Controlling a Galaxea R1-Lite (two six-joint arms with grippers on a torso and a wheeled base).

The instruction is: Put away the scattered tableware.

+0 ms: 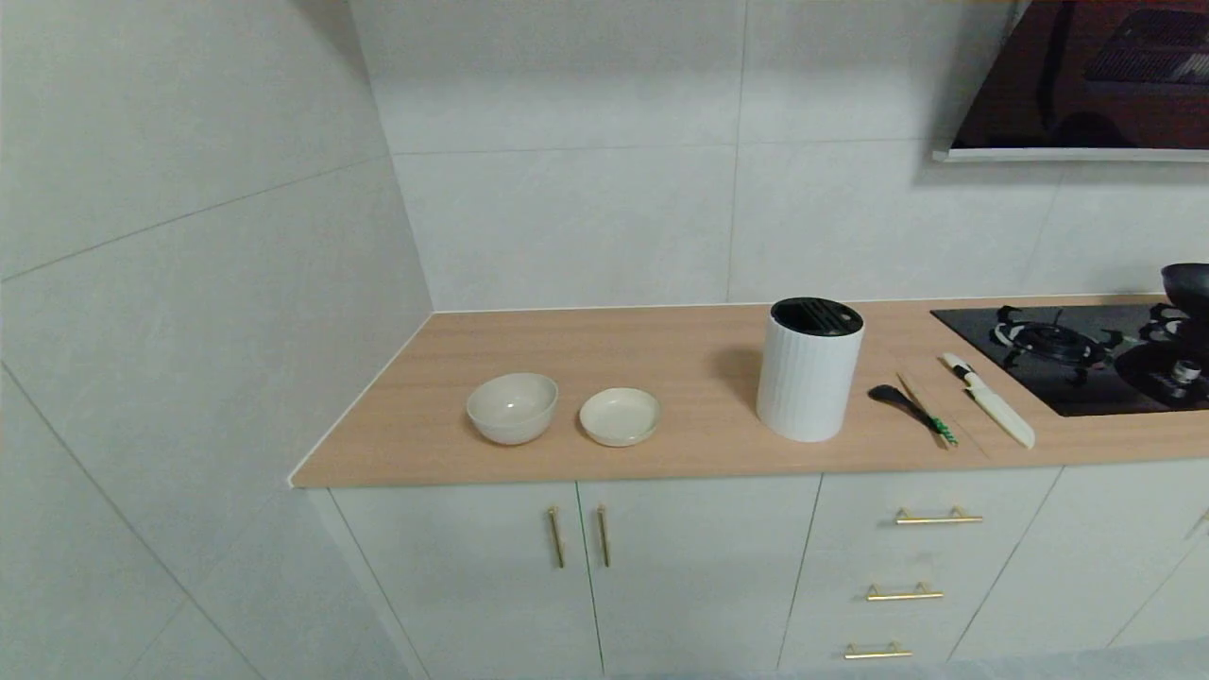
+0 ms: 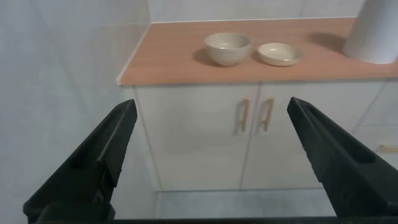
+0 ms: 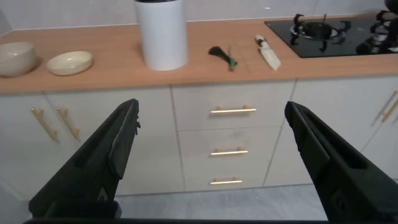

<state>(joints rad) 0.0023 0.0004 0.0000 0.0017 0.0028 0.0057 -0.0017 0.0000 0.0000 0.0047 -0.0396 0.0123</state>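
On the wooden counter (image 1: pixel 680 359) stand a cream bowl (image 1: pixel 512 407) and a shallow cream dish (image 1: pixel 620 416) side by side. Right of them is a white ribbed utensil holder (image 1: pixel 809 368) with a black slotted top. Beyond it lie a black spoon (image 1: pixel 897 397), chopsticks with a green end (image 1: pixel 930 416) and a white-bladed knife (image 1: pixel 989 412). My left gripper (image 2: pixel 211 162) is open, held low before the cabinet doors, well short of the bowl (image 2: pixel 227 48) and dish (image 2: pixel 279 53). My right gripper (image 3: pixel 211 162) is open too, in front of the drawers, away from the holder (image 3: pixel 161 32), spoon (image 3: pixel 219 52) and knife (image 3: pixel 268 52).
A black gas hob (image 1: pixel 1077 354) with a dark pot (image 1: pixel 1188 288) sits at the counter's right end, under a range hood (image 1: pixel 1086 76). A tiled wall closes the left side. Below are cabinet doors (image 1: pixel 576 567) and drawers (image 1: pixel 926 557) with gold handles.
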